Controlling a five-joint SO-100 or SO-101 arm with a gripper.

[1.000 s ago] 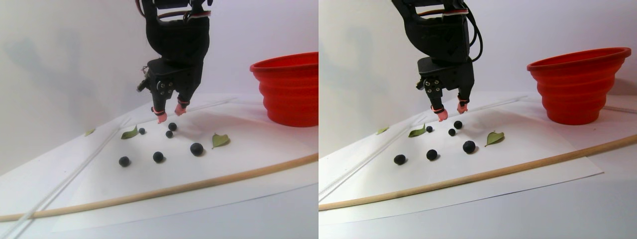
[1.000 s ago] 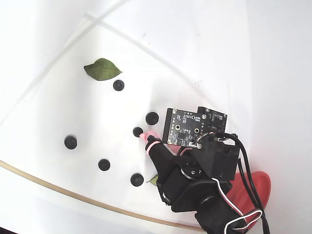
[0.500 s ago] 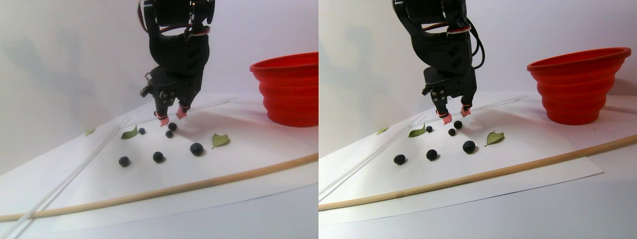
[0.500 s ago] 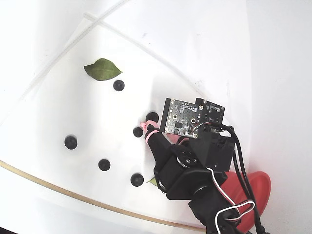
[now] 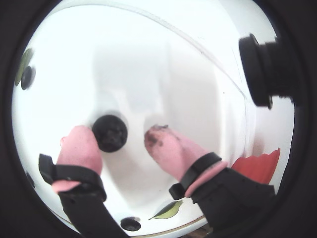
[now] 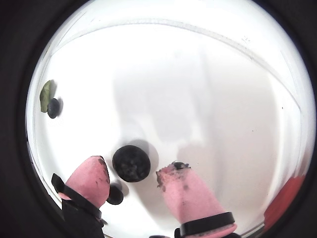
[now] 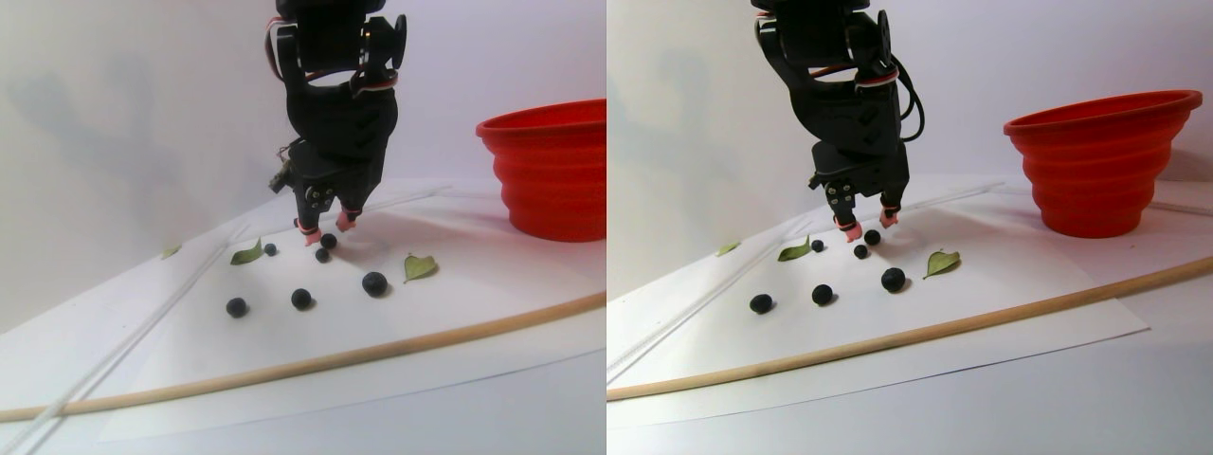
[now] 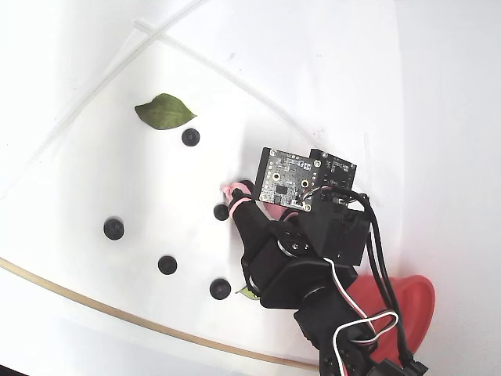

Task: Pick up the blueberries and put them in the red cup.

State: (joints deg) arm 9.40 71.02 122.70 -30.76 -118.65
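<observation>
My gripper (image 5: pixel 118 132) is open, its pink fingertips low over the white sheet. One blueberry (image 5: pixel 110 133) lies between them, close to the left finger (image 5: pixel 79 148) and apart from the stained right one (image 5: pixel 168 146). It also shows in the other wrist view (image 6: pixel 131 163), where a second berry (image 6: pixel 115 194) sits by the left finger. In the stereo pair view the gripper (image 7: pixel 325 227) hangs over two berries (image 7: pixel 329 241), with several more (image 7: pixel 301 299) nearer the front. The red cup (image 7: pixel 554 171) stands at the right, partly under the arm in the fixed view (image 8: pixel 399 305).
Green leaves (image 7: pixel 418 266) (image 8: pixel 164 111) lie on the sheet among the berries. A thin wooden stick (image 7: pixel 284 365) runs along the sheet's front edge. A berry and a leaf (image 6: pixel 47 96) lie far left in a wrist view.
</observation>
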